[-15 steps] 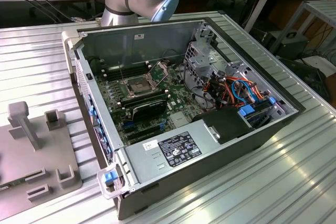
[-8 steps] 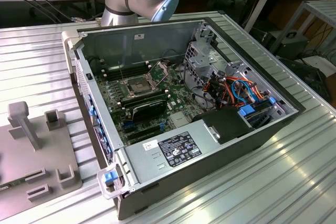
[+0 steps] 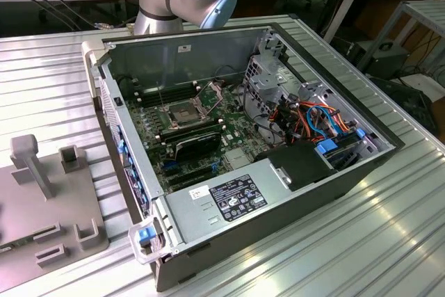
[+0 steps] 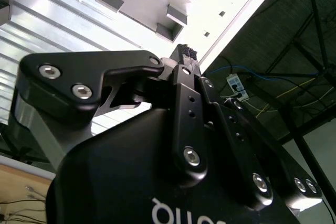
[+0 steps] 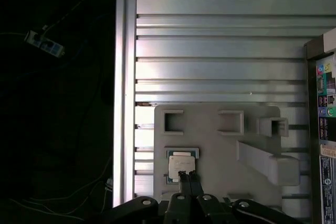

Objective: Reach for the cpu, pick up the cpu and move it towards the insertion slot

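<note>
Where the grey fixture plate (image 5: 220, 145) lies on the ribbed metal table (image 5: 220, 40), the gripper (image 5: 187, 174) is seen in the first wrist view above the plate. Its two black fingers (image 5: 182, 178) are drawn together, with no gap to be made out between them, and nothing is held. In the second wrist view the same fingers are seen meeting at their toothed tips, with the plate beyond them.

The cpu (image 5: 181, 164) is seated flat in a square recess of the plate, close to the plate's side that faces the table's edge rail (image 5: 126, 77). The fingertips are lined up over one edge of the chip; it is not touched.

An upright post (image 5: 270, 163) and several open-sided pockets are carried on the plate on the far side of the cpu from the rail. Beyond the plate, bare ribbed table is spread out.

In the exterior view the open computer case (image 3: 334, 186) is stood to the exterior view's right of the plate, just beside it. The insertion slot (image 3: 182, 111) is seen on the board inside, its hinged bracket tilted up.
</note>
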You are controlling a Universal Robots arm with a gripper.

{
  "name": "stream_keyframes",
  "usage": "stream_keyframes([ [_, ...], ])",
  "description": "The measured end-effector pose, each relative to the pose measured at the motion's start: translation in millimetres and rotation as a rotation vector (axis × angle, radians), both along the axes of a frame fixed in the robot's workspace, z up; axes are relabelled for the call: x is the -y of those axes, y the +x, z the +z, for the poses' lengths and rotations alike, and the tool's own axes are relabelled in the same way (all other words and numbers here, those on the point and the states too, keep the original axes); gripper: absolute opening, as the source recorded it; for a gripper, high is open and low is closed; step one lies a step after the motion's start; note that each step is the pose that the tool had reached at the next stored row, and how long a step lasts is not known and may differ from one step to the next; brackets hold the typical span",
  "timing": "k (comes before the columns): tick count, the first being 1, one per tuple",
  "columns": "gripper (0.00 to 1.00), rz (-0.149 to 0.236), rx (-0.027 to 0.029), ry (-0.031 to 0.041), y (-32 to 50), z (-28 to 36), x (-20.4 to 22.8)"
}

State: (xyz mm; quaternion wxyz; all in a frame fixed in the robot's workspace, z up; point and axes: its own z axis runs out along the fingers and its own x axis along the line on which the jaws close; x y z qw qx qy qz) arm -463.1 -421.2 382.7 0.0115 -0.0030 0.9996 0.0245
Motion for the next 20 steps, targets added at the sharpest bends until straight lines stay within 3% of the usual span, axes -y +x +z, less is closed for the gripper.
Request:
stream_keyframes([
  [6, 0.48, 0.000, 0.0001, 0.0002, 0.0, 0.0, 0.0],
  [7, 0.48, 0.000, 0.0000, 0.0002, 0.0, 0.0, 0.0],
  [9, 0.60, 0.000, 0.0000, 0.0002, 0.0, 0.0, 0.0],
  [20, 0.60, 0.001, 0.0000, 0.0005, -0.1, -0.1, 0.0],
])
